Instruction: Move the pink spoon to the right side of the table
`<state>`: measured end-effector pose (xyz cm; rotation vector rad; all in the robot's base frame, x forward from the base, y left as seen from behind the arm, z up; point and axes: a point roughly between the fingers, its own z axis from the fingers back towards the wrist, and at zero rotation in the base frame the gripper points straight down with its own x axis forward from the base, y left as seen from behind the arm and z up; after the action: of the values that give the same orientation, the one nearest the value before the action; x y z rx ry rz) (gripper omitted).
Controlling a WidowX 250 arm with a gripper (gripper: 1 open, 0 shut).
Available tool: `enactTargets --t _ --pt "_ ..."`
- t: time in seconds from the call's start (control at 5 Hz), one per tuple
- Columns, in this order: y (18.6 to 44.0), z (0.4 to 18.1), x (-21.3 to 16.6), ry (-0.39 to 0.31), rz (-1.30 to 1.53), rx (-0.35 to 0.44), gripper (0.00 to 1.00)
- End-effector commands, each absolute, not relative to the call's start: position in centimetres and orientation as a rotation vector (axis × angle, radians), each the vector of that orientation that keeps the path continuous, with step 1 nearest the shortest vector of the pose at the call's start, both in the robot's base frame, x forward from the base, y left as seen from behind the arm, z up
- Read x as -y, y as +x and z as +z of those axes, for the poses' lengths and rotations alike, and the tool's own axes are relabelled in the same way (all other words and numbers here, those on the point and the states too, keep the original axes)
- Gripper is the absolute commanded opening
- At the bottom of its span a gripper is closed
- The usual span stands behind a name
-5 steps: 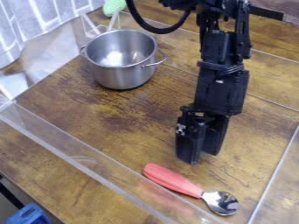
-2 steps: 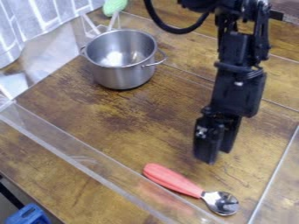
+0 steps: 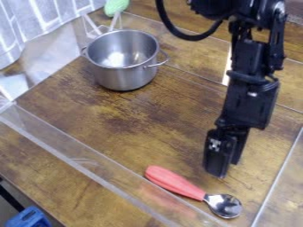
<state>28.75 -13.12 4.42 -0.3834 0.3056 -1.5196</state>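
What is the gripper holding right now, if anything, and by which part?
Nothing visible in the gripper. The pink spoon lies on the table, apart from the fingertips.

The gripper (image 3: 221,165) hangs just beside the spoon (image 3: 193,191) on the table (image 3: 101,133); the pot (image 3: 123,60) stands well apart.

Table (image 3: 106,133): worn wood, scuffed. Pot (image 3: 123,60): shiny metal, smooth. Spoon (image 3: 190,188): pink plastic handle, glossy metal bowl. Near wall (image 3: 89,168): clear, smooth, prob. acrylic. Far-left cloth (image 3: 35,27): pale, sheer-looking.
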Motion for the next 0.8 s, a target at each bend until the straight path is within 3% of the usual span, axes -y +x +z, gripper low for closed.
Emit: enactTargets --t 0.0,0.2,0.4,0.6 --pt "29.1 7.9 14.3 -0.343 -1.528 -0.237 1.00" --pt "29.3 9.6 14.2 -0.331 -1.511 -0.239 1.00" --pt "29.9 9.0 13.9 -0.334 -1.460 -0.240 1.00" --pt "30.3 7.9 13.4 -0.340 -1.423 -0.237 0.00"
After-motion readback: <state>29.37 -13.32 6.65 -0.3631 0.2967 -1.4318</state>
